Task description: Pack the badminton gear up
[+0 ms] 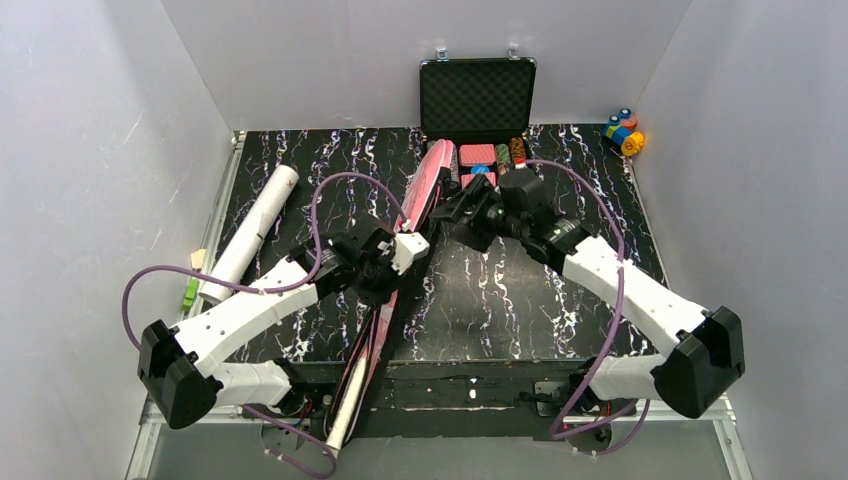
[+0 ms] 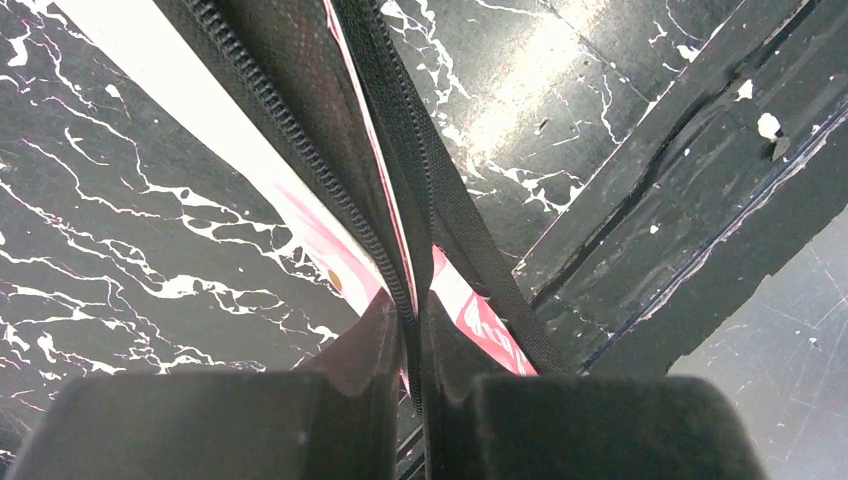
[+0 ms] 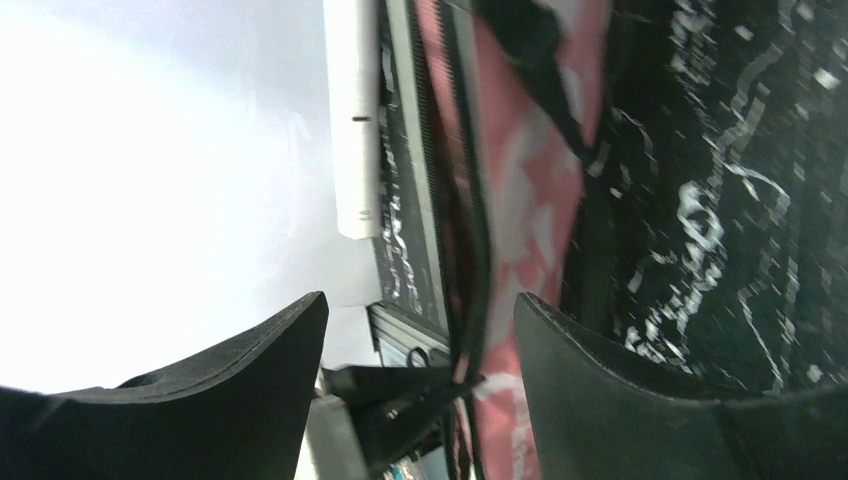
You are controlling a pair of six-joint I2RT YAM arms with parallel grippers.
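The top view looks down over the whole table (image 1: 500,290); both wrist views sit close on the pink bag (image 1: 432,172).

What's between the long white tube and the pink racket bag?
Top view: a purple cable loop above bare black marbled tabletop separates the long white tube from the pink racket-shaped bag.

Tube (image 1: 255,230) left of bag (image 1: 430,180); case (image 1: 477,95) behind bag; blocks (image 1: 625,130) right of case.
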